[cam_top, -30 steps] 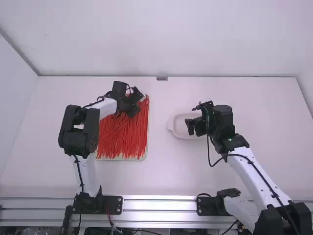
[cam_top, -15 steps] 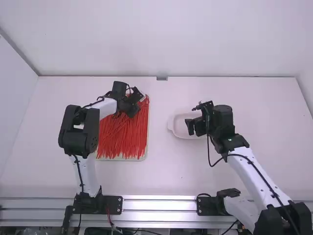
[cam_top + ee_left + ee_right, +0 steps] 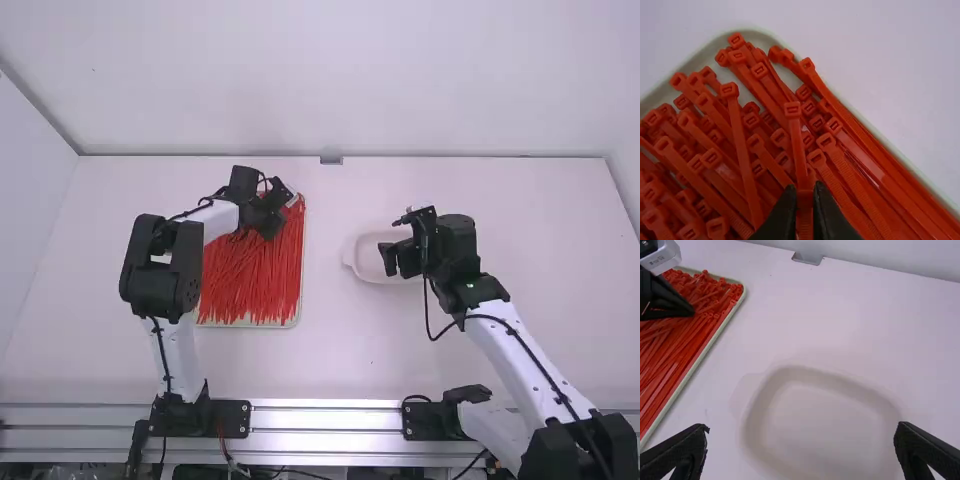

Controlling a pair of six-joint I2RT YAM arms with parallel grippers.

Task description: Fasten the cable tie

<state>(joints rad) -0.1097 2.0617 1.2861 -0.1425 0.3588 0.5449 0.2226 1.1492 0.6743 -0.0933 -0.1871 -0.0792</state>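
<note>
One white table (image 3: 520, 200) is seen bearing one tray (image 3: 250, 325) heaped with red cable ties (image 3: 250, 275), too many to be counted, and one white dish (image 3: 360, 255). Two tools are shown: the right tool (image 3: 397, 258) is held spread wide directly over the dish, while the left tool (image 3: 803, 192) is pinched on one cable tie (image 3: 796, 145) atop the heap beneath it.
</note>
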